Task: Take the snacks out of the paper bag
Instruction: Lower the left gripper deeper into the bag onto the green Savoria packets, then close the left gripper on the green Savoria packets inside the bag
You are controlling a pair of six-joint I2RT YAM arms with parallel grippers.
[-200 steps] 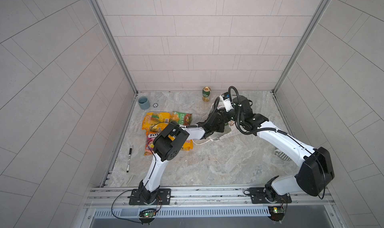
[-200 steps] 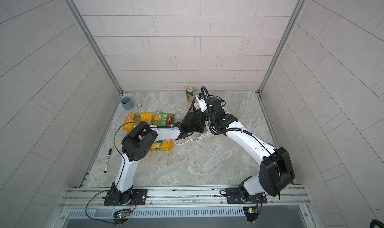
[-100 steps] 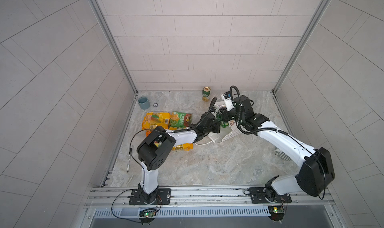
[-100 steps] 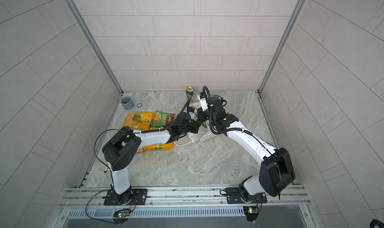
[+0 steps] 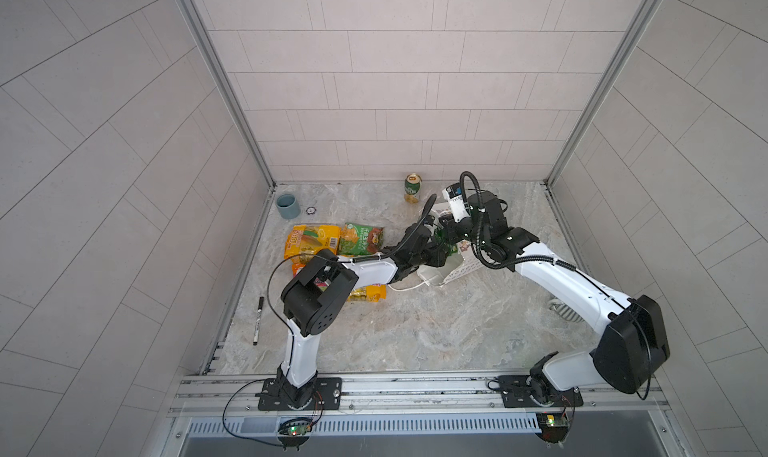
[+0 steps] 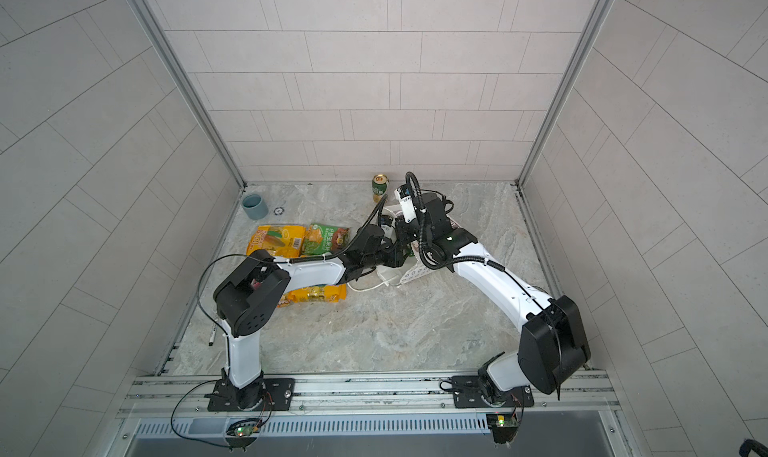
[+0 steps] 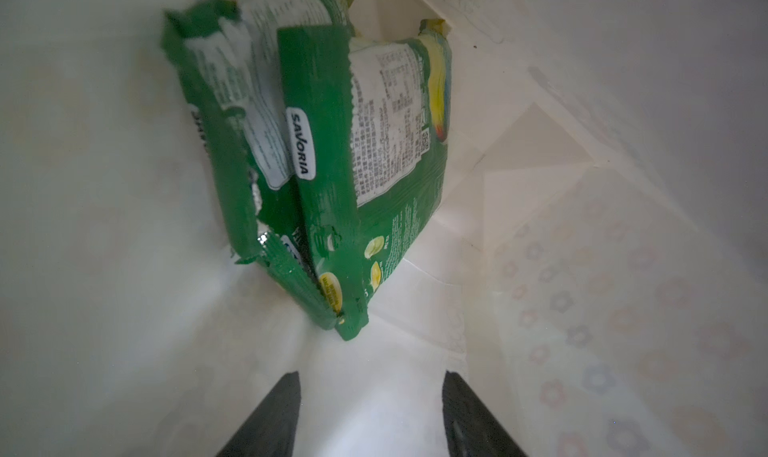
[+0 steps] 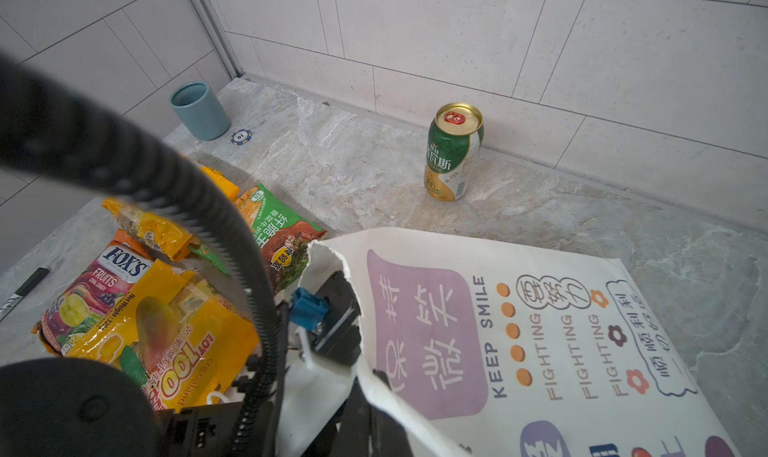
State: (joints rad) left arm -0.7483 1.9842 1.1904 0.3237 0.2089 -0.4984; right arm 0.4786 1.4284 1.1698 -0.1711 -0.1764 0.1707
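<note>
Back inside the paper bag (image 7: pixel 582 268), left claw (image 7: pixel 370 378), now parted, faces probably light, slippery Savoria packets (image 7: pixel 374 164); pinch the crimped seam.

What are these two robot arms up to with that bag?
They are emptying the paper bag, which lies on its side. The right gripper pinches the bag's rim, holding the mouth up. The left gripper is inside, jaws open, facing two green packets not yet grasped. Beside the bag, four packets lie on the table.
</note>
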